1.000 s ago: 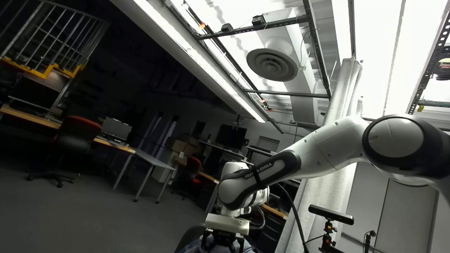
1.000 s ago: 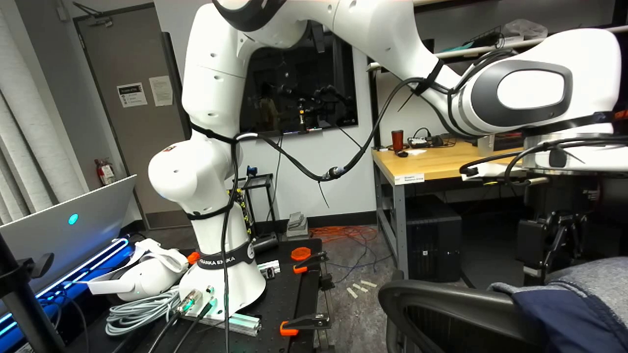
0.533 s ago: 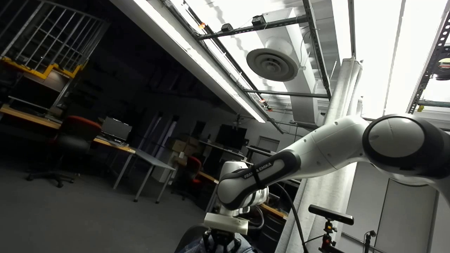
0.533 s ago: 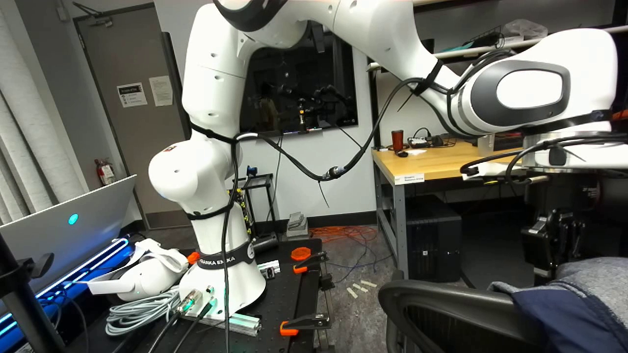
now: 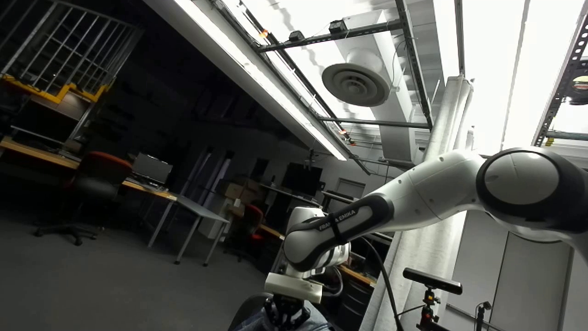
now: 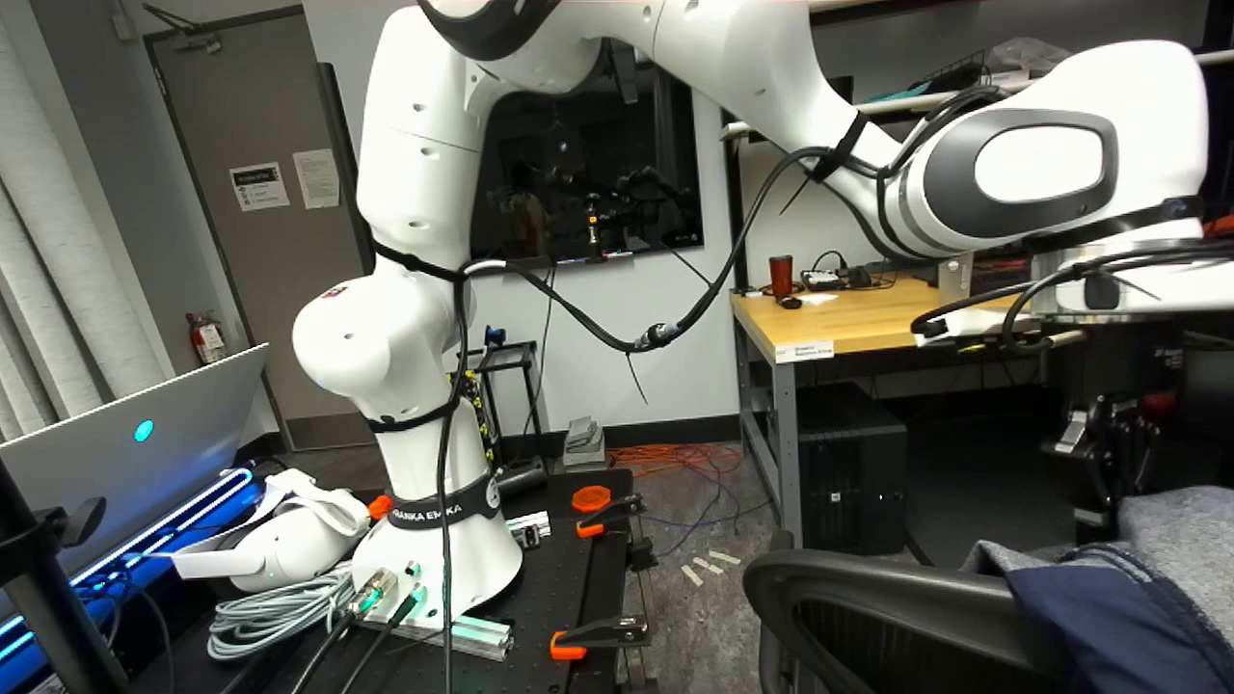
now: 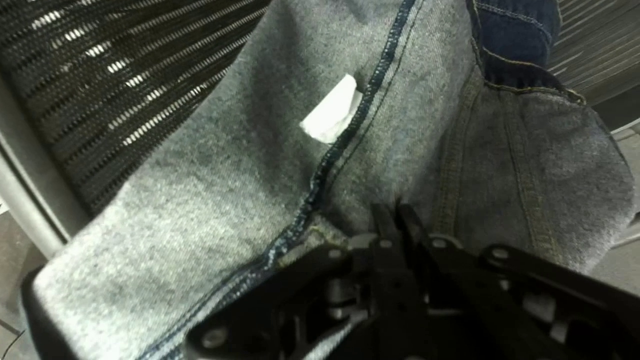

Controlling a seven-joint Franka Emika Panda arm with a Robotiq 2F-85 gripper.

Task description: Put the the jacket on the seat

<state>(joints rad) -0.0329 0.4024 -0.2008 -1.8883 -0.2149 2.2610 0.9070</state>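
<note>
The jacket (image 7: 200,215), grey-blue denim with dark seams, is draped over a black chair (image 6: 897,627). In an exterior view its navy part (image 6: 1109,627) hangs at the right edge, and a bit of the cloth (image 5: 252,322) shows at the bottom in another. My gripper (image 7: 391,206) points down at the jacket with its fingers nearly together. Cloth creases run in to the fingertips, so the jaws are shut on a pinch of the jacket. Dark mesh of the chair (image 7: 125,85) appears at upper left in the wrist view; whether the seat itself shows, I cannot tell.
A white label (image 7: 330,112) sits on the cloth. The chair's pale frame (image 7: 30,185) runs along the left of the wrist view. Behind the arm stands a wooden workbench (image 6: 868,313) with a black computer case (image 6: 848,472) below. A tripod-mounted camera (image 5: 432,280) is near the arm.
The gripper has gone from open to shut on the cloth. Over the last half second the wrist has risen a little, and the jacket's upper fold has shifted up with it.
</note>
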